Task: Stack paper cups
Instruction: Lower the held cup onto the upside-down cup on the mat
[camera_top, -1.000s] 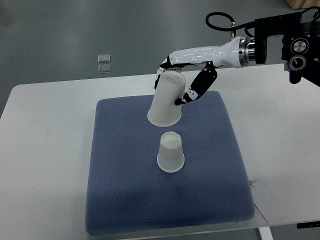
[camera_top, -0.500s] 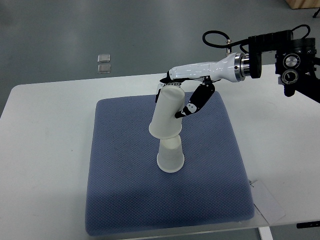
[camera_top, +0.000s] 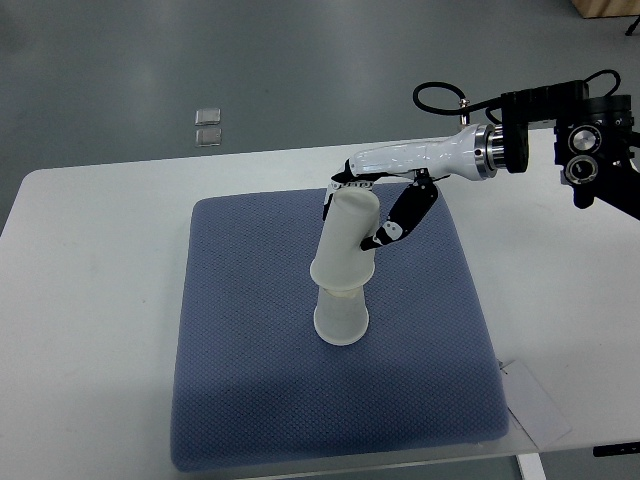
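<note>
Two cups: an inverted white paper cup (camera_top: 341, 316) stands mid-way on the blue padded mat (camera_top: 240, 400).
Right hand (camera_top: 375, 205): fingers clamped on a second, tilted white paper cup (camera_top: 347, 243).
Change: its mouth has dropped from above onto the standing cup's base.
Meaning: stacking begun, not yet seated.

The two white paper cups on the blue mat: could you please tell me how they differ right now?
The upper white paper cup is gripped by the right robot hand, while the lower white paper cup stands free on the blue textured mat. The upper cup is tilted, its closed end leaning toward the hand; the lower cup stands straight. The upper cup's open rim covers the lower cup's top, so only the lower cup's wider base shows. Both are plain white, mouth-down.
</note>
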